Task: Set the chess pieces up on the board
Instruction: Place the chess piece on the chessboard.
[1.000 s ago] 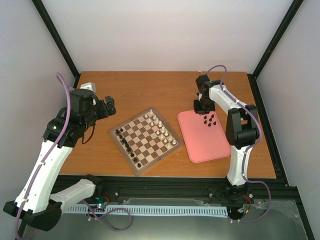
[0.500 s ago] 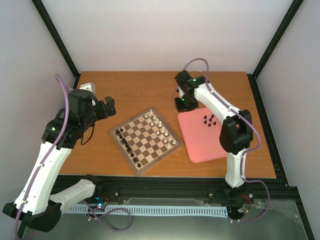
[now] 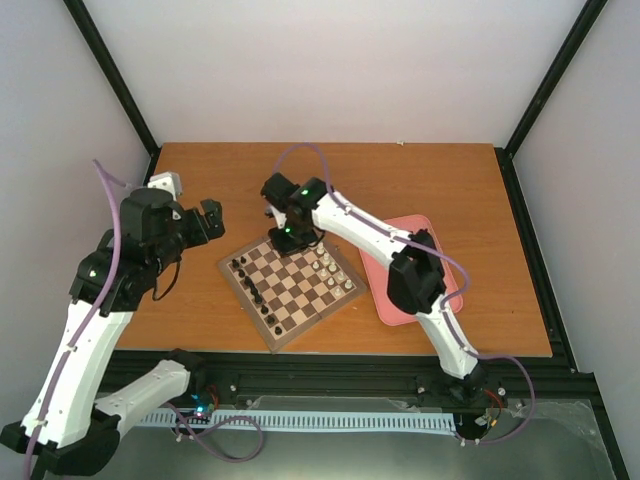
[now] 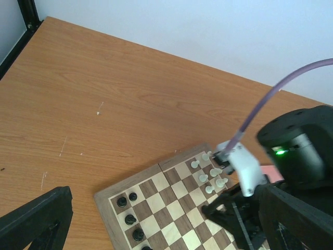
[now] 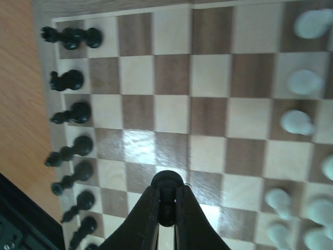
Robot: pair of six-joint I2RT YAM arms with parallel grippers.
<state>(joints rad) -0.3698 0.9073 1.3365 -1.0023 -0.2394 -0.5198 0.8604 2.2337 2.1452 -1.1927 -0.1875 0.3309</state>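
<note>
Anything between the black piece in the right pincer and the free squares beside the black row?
Nothing visible. The right pincer holds the tiny black chess piece over bare squares of the checkered wooden board; the black row stands beyond them.

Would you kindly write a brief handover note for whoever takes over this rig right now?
Left gripper: jaws open, empty, beside the board.
Right gripper: jaws shut on a black chess piece over the board.
Done: black pieces line one edge, white pieces the opposite side.
Left: set down the held piece; the pink tray is partly hidden, so any remainder is unclear.
</note>
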